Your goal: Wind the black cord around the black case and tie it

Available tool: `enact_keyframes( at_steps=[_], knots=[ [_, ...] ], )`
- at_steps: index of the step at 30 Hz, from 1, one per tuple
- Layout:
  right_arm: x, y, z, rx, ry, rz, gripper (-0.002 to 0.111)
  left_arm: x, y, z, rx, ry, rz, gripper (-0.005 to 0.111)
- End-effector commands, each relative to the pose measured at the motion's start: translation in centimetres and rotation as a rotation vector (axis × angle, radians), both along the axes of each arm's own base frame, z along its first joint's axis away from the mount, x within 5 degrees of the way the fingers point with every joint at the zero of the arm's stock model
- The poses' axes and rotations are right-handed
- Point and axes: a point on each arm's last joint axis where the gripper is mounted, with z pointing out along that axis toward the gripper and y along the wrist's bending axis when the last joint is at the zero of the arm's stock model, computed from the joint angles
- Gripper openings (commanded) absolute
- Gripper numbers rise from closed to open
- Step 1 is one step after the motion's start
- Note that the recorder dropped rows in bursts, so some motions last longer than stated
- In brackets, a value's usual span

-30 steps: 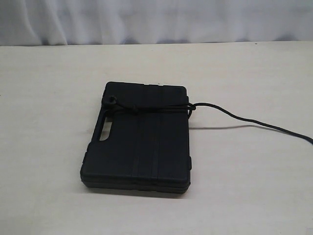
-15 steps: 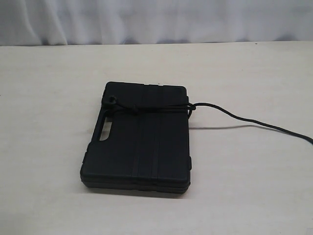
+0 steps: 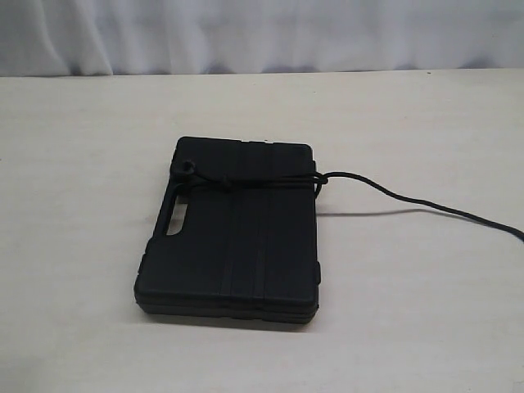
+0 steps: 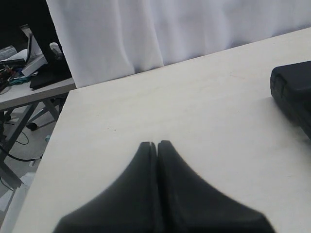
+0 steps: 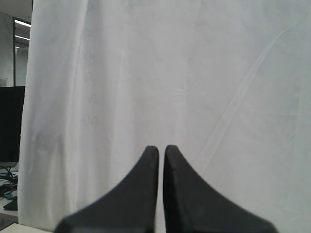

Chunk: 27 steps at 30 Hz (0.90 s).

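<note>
The black case (image 3: 233,237) lies flat in the middle of the table, its handle slot on the left side. The black cord (image 3: 262,182) runs across the case's far part, with a knot and small loop near the left corner. Its free length trails over the table to the right edge of the exterior view. A corner of the case (image 4: 294,92) shows in the left wrist view. My left gripper (image 4: 156,144) is shut and empty, above bare table well away from the case. My right gripper (image 5: 161,148) is shut and empty, facing a white curtain. Neither gripper appears in the exterior view.
A white curtain (image 3: 262,33) hangs behind the table (image 3: 82,205). The left wrist view shows the table's far left edge, with desks and clutter (image 4: 24,63) beyond it.
</note>
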Motion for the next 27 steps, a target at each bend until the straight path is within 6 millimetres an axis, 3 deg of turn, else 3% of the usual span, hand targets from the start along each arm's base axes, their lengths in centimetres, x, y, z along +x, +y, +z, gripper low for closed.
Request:
enact_keyframes(
  at_steps=[1, 14, 24, 27],
  knots=[
    [0.0, 0.0, -0.1, -0.003, 0.0, -0.005, 0.004, 0.0, 0.0, 0.0, -0.009, -0.009, 0.003, 0.0],
    [0.0, 0.0, -0.1, -0.003, 0.0, -0.005, 0.004, 0.0, 0.0, 0.0, -0.009, -0.009, 0.003, 0.0],
    [0.2, -1.2, -0.8, -0.02, 0.019, -0.149, 0.004, 0.0, 0.0, 0.0, -0.009, -0.009, 0.003, 0.0],
    [-1.4, -1.3, -2.1, -0.183, -0.051, -0.198, 0.004, 0.0, 0.0, 0.0, -0.009, -0.009, 0.003, 0.0]
  ],
)
